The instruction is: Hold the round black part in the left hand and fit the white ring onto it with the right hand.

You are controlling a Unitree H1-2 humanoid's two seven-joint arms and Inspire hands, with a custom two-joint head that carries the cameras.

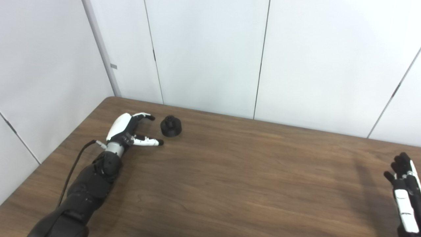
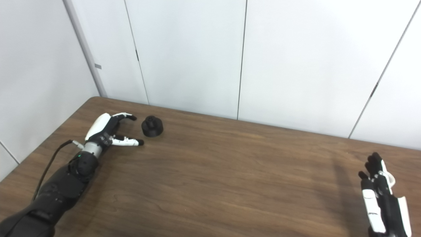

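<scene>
The round black plastic part point(image 1: 171, 125), a squat disc with a small raised hub on top, sits on the brown wood-grain table point(image 1: 230, 177) out toward the ten o'clock corner. The left hand point(image 1: 130, 130) lies low just beside it, at the part's nine o'clock side, fingers point(image 1: 144, 116) spread apart and thumb point(image 1: 149, 142) stretched out below, forming an open cradle that faces the part but does not touch it. It holds nothing.

The right hand point(image 2: 378, 194) stands far off at the four o'clock edge of the table, well apart from everything, its fingers upright and close to one another. In the right eye view a small pale curved shape point(image 2: 389, 177) shows just behind those fingers; it may be the white ring, but it is too small and too hidden for me to say, and I cannot tell whether the hand is clamped on anything. Nowhere else on the table do I see a white ring.

As I judge it, the grasp on the black part has not yet begun. The risk from here is plain: the part is low, smooth and free to slide, so if the thumb or fingertips arrive unevenly they could shove it toward the wall at twelve o'clock rather than enclose it. A grip on the raised hub would also block the seat where the ring must go. And if the right hand carries no ring, the fitting cannot follow.
</scene>
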